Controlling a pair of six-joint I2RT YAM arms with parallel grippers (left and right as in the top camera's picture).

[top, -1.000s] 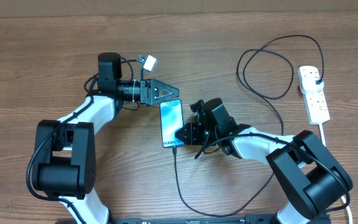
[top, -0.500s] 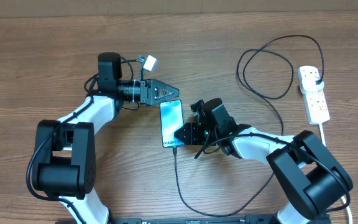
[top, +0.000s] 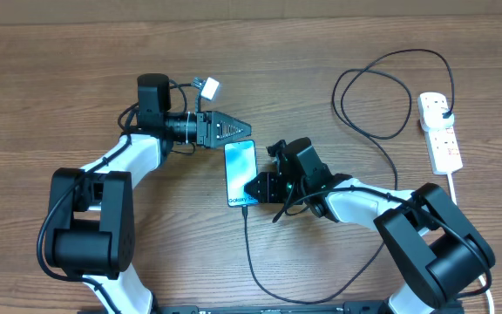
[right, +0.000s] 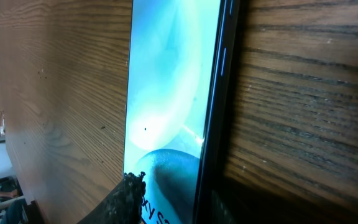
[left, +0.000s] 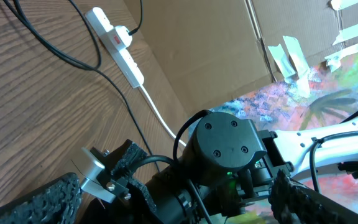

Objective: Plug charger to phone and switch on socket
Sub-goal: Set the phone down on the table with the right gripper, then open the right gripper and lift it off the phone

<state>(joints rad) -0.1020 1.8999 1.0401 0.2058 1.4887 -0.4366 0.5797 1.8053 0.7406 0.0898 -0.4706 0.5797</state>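
The phone [top: 240, 170] lies flat at mid table with its light blue screen lit; it fills the right wrist view [right: 166, 81]. The charger cable [top: 382, 131] runs from the phone's bottom end, loops round, and its white plug [top: 444, 108] sits in the white socket strip [top: 440, 139], which also shows in the left wrist view [left: 114, 40]. My right gripper [top: 255, 187] is part open at the phone's lower right edge, with one finger over the screen [right: 129, 199]. My left gripper [top: 244, 131] is open and empty just past the phone's top edge.
The socket's thick white cord [top: 457, 205] runs toward the front right edge. Cable loops [top: 356, 83] lie on the table's right half. A cardboard wall [left: 197, 50] stands behind the table. The two arms are close together around the phone.
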